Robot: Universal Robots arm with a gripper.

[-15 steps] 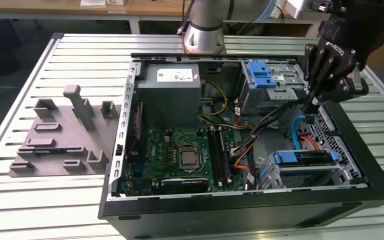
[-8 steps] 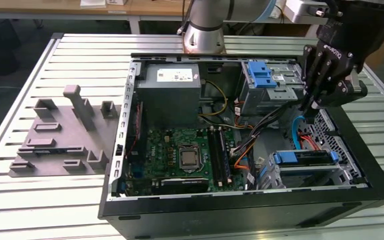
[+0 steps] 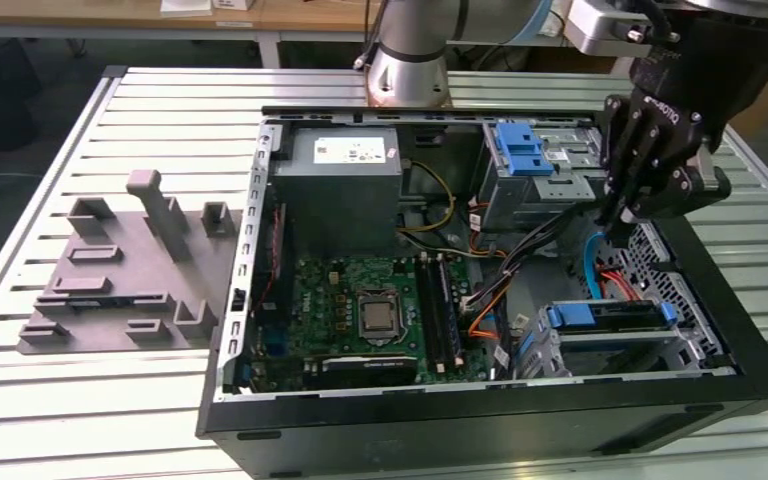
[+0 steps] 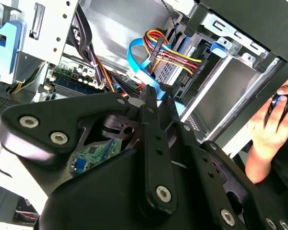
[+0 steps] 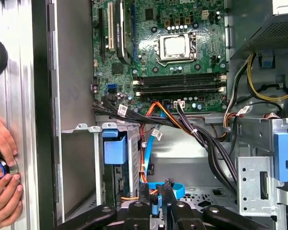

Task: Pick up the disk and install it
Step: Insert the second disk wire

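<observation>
Black gripper (image 4: 151,103) hangs inside the open computer case (image 4: 240,19), fingertips slightly apart beside a blue cable (image 4: 139,67); a person's hand (image 4: 269,127) rests outside the case.

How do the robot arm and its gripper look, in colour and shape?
The arm has a silver-grey round body with a blue ring near its top. The gripper is black, built from jointed links fastened with silver screws, and carries small white lettering. A grey block sits above it at the wrist.

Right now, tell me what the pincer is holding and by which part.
Not the disk, which sits in the case's bay, apart from the pincer. Whether it grips the blue cable beside it cannot be told.
</observation>
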